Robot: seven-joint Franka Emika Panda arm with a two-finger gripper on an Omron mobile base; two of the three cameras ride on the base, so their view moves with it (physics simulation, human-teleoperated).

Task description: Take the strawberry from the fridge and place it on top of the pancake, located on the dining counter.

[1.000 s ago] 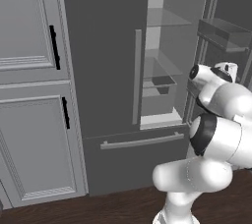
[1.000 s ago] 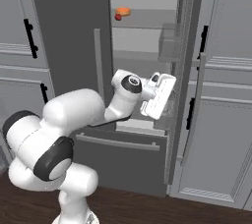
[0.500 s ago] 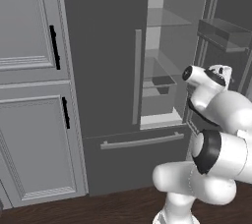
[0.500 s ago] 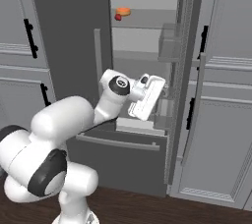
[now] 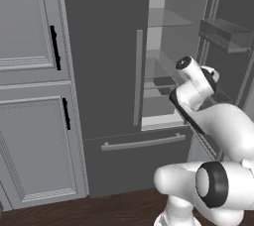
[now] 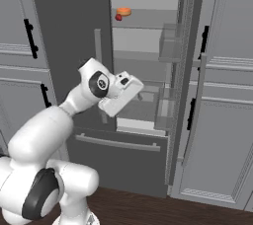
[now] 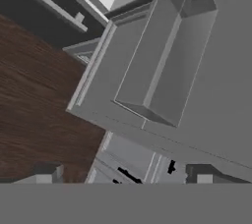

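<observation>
The fridge (image 6: pixel 143 71) stands with its right door (image 6: pixel 190 71) swung open and its left door (image 5: pixel 104 56) closed. The interior is pale grey, with glass shelves.

The strawberry (image 6: pixel 118 17) lies on an upper shelf (image 6: pixel 143 19) inside the fridge. It sits just beside a flat orange disc (image 6: pixel 124 11); from the right base view the berry is in front of the disc and slightly to its left. Whether the two touch cannot be told.

The tool (image 6: pixel 136 88) is at the fridge opening, level with the lower shelves. The strawberry is well above the tool, slightly to its left in the right base view, and deeper inside the compartment. Tool and berry are well apart, with a shelf level between them. Nothing is held.

Tool state: the fingers (image 7: pixel 45 175) stand far apart at the two bottom corners of the hand view, so the jaws are wide, with nothing between them.

The hand view looks down past a clear door bin (image 7: pixel 167 56) on the open door to the dark wood floor (image 7: pixel 39 100). In the left base view the hand sits in front of the open compartment, to the right of the left door's vertical bar handle (image 5: pixel 139 76).
</observation>
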